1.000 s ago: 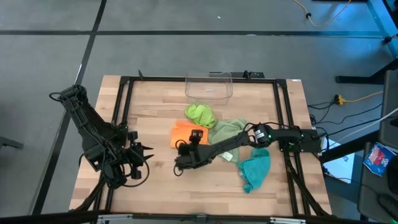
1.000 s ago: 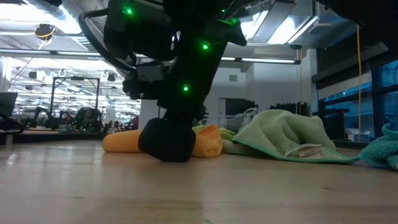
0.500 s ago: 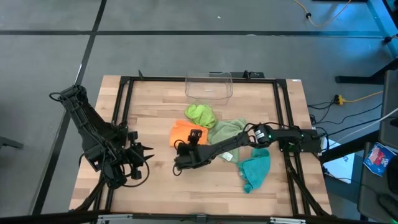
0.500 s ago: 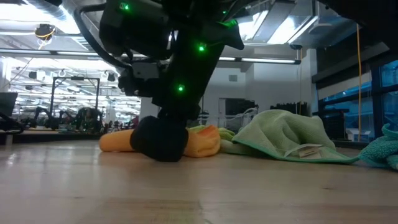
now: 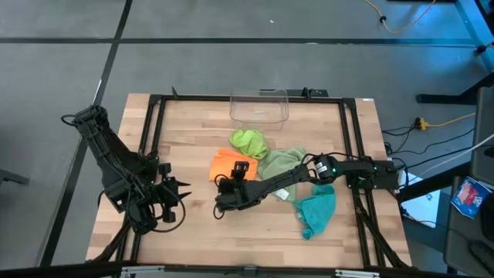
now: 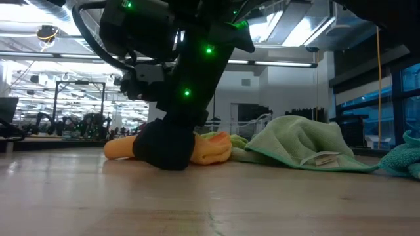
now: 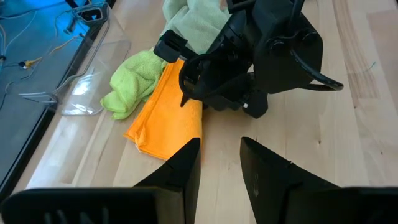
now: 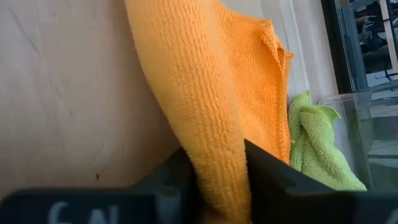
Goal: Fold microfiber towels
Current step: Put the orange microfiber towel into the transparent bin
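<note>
The orange towel lies on the table's middle. Behind it lies the lime green towel, to its right the sage green towel, and near the right edge the teal towel. My right gripper reaches in from the right and is shut on the orange towel's near edge. In the low view the gripper hides part of that towel. My left gripper waits open over the table's left part, holding nothing. My right gripper pinches a bunched ridge along the orange towel's near edge, between its two fingers. The fingers slant down from the right and lie along the ridge. The rest of the towel lies on the table.
A clear plastic bin stands at the table's far edge, behind the lime towel. A black frame runs around the tabletop. Bare wood shows at the near left and centre.
In the low view my right gripper has crept a little toward the table's left edge, low on the table at the orange towel. The towel's left end has shifted slightly with it.
</note>
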Robot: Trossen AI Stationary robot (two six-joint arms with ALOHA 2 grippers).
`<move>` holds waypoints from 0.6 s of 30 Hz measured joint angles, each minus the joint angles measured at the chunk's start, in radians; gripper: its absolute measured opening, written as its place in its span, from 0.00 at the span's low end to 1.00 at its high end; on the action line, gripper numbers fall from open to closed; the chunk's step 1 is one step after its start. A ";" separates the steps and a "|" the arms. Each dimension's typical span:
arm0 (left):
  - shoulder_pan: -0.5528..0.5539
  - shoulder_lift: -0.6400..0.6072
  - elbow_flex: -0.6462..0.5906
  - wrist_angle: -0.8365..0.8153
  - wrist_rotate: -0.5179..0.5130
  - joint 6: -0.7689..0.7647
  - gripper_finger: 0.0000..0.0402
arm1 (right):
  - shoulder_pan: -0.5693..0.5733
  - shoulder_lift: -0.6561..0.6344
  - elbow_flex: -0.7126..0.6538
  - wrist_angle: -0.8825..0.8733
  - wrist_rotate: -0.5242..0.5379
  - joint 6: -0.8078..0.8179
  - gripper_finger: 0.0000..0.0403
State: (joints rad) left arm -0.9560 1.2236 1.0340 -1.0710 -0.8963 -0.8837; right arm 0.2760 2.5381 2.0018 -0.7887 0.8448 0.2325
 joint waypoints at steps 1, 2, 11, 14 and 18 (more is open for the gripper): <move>0.000 0.000 0.000 0.000 0.000 0.000 0.26 | 0.000 0.000 0.000 0.000 0.000 0.000 0.22; 0.000 0.000 0.000 0.000 0.000 0.000 0.26 | 0.000 0.000 0.000 0.000 0.000 0.000 0.18; 0.000 0.000 0.000 0.000 0.000 0.000 0.26 | 0.008 -0.037 -0.004 -0.019 -0.002 -0.010 0.03; 0.000 0.000 0.000 0.000 0.000 0.000 0.26 | 0.023 -0.098 -0.006 -0.052 0.009 -0.020 0.03; 0.000 0.000 0.000 0.000 0.000 0.000 0.26 | 0.034 -0.185 0.000 -0.115 0.038 0.006 0.03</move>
State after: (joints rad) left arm -0.9558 1.2236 1.0340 -1.0714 -0.8963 -0.8833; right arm 0.3096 2.3527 2.0018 -0.9036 0.8827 0.2388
